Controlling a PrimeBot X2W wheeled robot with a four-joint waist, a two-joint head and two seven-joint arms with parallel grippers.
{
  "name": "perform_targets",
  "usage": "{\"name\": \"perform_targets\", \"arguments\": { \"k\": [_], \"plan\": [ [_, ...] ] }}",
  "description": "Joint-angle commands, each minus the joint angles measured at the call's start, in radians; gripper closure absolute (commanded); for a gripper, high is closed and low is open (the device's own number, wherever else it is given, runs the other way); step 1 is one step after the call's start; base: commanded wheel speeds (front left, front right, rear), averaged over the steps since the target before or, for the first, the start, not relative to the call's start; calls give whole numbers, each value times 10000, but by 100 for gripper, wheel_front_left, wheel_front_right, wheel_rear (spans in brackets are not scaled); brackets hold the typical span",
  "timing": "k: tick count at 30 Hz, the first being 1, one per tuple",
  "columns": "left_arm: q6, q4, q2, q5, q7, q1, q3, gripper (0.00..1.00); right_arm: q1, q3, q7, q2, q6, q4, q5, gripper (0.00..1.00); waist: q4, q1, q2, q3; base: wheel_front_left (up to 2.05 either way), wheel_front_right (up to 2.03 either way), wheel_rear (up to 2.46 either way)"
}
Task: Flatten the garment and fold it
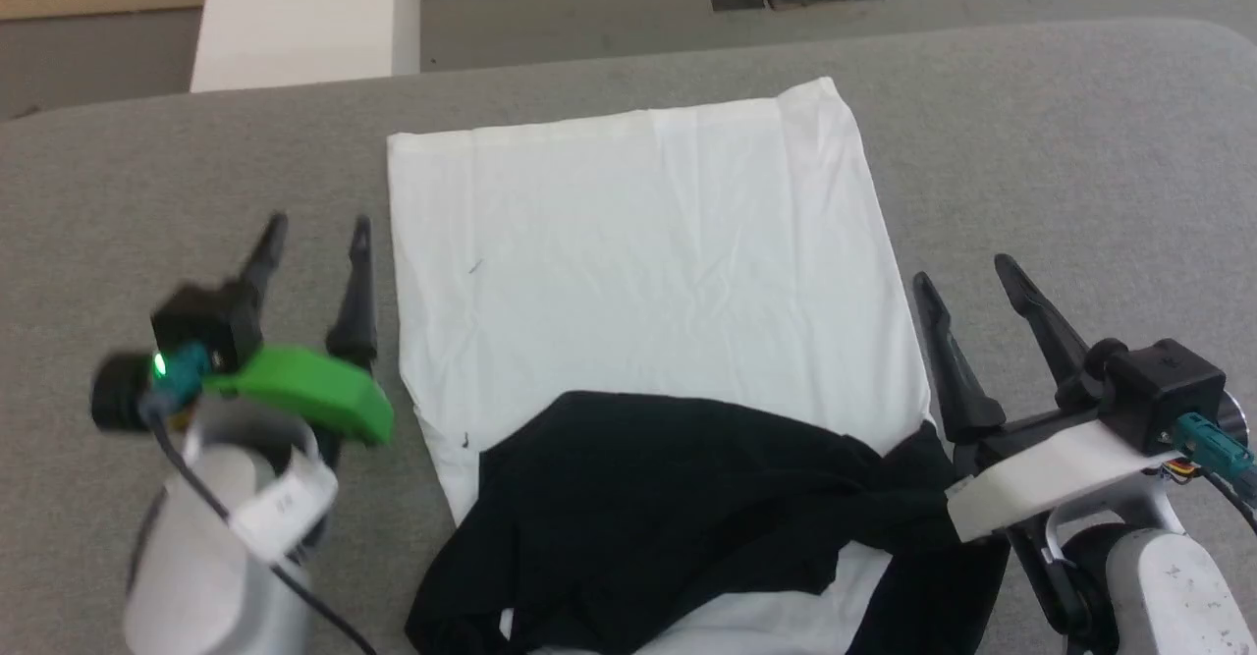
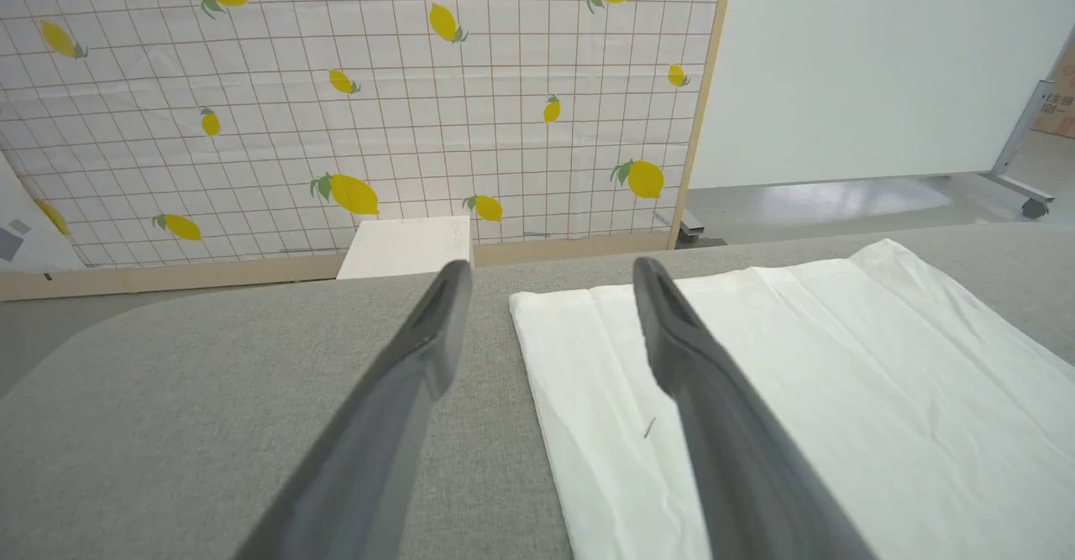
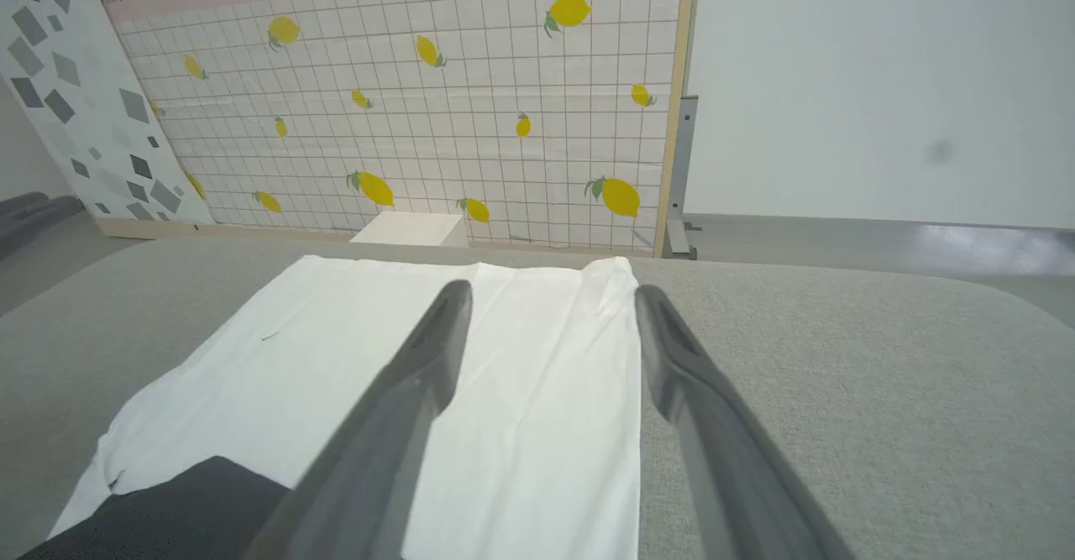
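garment [image 1: 638,272] flat mid-table [image 1: 1080,144], between both grippers; left gripper [image 1: 319,221] jaws spread, empty, just beside it; right gripper [image 1: 962,272] likewise

You have the garment [image 1: 638,262] lying on the table [image 1: 1080,164], its body spread toward the far edge and its sleeves heaped over the near end. Your left hand [image 1: 319,221] sits just left of the garment's left edge, over bare table. Your right hand [image 1: 962,272] sits just right of its right edge, beside the heaped sleeves. Beyond the table's far edge, toward the left, stands a block [image 1: 304,12].
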Motion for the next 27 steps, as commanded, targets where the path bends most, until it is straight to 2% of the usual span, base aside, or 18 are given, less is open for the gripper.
{"name": "perform_targets", "arguments": {
  "k": [1,7,17,20,27],
  "plan": [
    [-101,96,257,103,257,-495,-28,0,91,-58,-128,77,-15,88,-53,0,-431,0,69,554,0,0,0],
    [-495,947,1272,-309,2261,-2677,-343,0,-203,-89,-495,107,-15,388,166,0,-1069,0,69,1440,0,0,0],
    [-589,2093,2350,-1110,5915,-5306,-605,0,-817,227,-920,109,-15,692,491,0,-1974,0,69,2677,0,0,0],
    [-362,2261,2594,-1023,6886,-5730,-622,0,-937,298,-1041,114,-15,770,573,0,-2155,0,69,2967,0,0,0],
    [607,2398,2911,-883,8884,-6031,-463,0,-1241,576,-1338,159,-15,1078,745,0,-2475,0,69,3444,0,0,0]
  ]
}}
